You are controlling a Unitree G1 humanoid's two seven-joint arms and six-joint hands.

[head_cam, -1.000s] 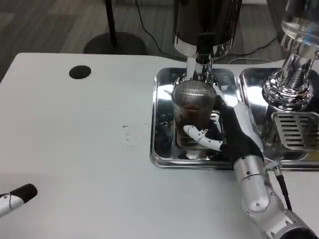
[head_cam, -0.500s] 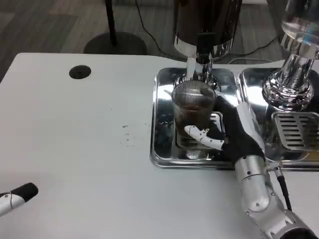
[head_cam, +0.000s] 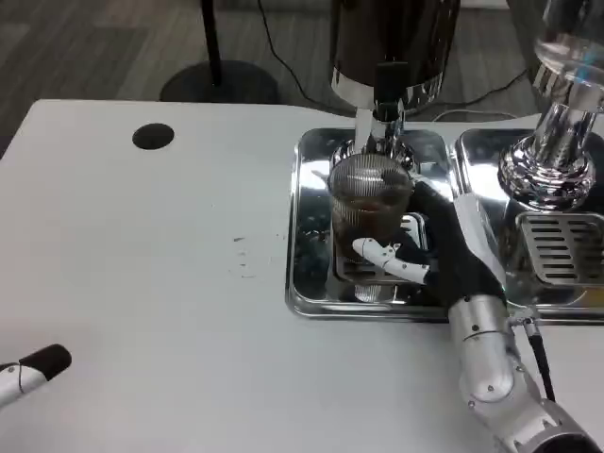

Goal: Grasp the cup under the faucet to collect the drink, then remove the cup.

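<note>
The cup [head_cam: 370, 215], ribbed and clear with dark drink inside, stands on the drip tray [head_cam: 307, 236] directly under the faucet [head_cam: 380, 127]. The right hand [head_cam: 429, 250] grasps it, white fingers [head_cam: 387, 260] wrapped across its lower front. A spill looks the likeliest fault: tilting the cup during removal, or knocking its rim against the faucet just above. The left hand [head_cam: 33, 370] hovers far off above the tabletop [head_cam: 142, 283]; whether its fingers are clenched I cannot tell.

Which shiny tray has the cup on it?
The left tray, under the dark dispenser's faucet. The cup stands on it, held by the right hand. The right tray holds just a chrome stand, no cup.
</note>
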